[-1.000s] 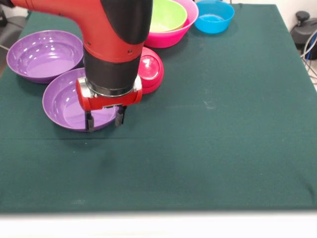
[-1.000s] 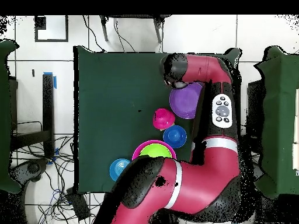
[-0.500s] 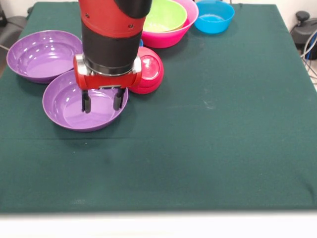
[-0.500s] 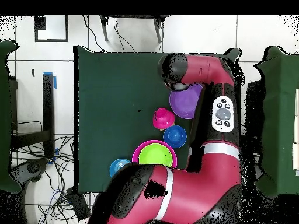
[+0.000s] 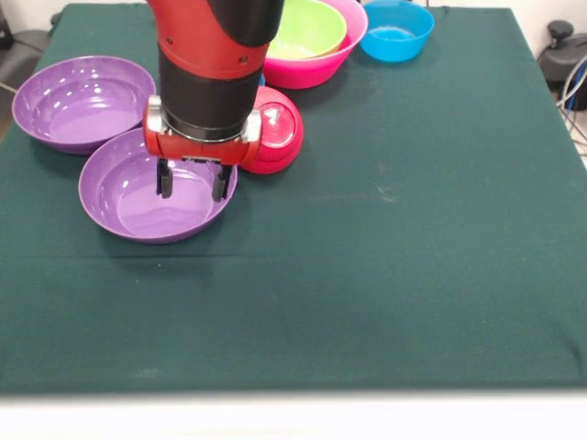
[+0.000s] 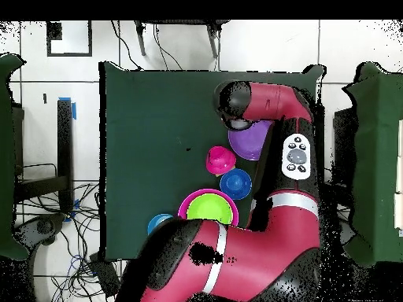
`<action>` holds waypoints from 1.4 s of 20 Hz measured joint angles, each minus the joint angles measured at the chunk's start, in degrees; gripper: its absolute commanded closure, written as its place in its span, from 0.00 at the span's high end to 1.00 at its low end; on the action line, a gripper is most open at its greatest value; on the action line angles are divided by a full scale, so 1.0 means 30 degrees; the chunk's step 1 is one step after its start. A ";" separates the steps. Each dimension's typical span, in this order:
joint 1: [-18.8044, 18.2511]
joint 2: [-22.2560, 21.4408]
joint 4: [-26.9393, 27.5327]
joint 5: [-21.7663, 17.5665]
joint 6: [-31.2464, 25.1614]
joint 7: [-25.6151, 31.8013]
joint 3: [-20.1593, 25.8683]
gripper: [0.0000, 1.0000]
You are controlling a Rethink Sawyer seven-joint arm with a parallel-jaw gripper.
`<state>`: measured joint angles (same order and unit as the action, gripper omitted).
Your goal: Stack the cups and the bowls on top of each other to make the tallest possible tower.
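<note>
1. Where things stand: the tool [image 5: 193, 181] hangs over the near purple bowl [image 5: 124, 197], its two fingers spread apart with nothing between them. Their tips sit inside the bowl's outline, toward the near-right part of it, and I can't tell if they touch the plastic.

2. Nothing is stacked yet as far as I can see, apart from the lime green bowl [image 5: 307, 27] sitting nested in the big pink bowl [image 5: 344, 46] at the far edge of the green counter [image 5: 413, 275]. The second purple bowl [image 5: 78, 96] sits just beside the near one, rims touching or close to it. The small crimson bowl [image 5: 280, 128] is upside down right next to the arm. The light blue bowl [image 5: 396, 29] is off by itself at the back, and overhead a dark blue bowl [image 6: 235, 183] shows near the pink one. No cups in view.

3. My guess at the step: grabbing this purple bowl by its rim, probably as the tower's base.

4. To do it well, I'd straddle the rim with one finger inside and one outside. Both inside just closes on air.

5. The wall is glossy and slanted, so go low on the rim and close firmly or it'll squirt out.

6. Watch the crimson bowl and the other purple one: both are close enough to get nudged.

7. Lift straight up and keep it level.
</note>
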<state>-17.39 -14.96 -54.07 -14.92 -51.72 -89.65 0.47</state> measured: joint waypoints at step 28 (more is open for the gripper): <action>-0.0676 0.0555 -0.1139 0.0692 0.1663 -0.0263 0.0019 1.00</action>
<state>-19.42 -13.30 -57.49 -12.84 -46.73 -90.44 0.53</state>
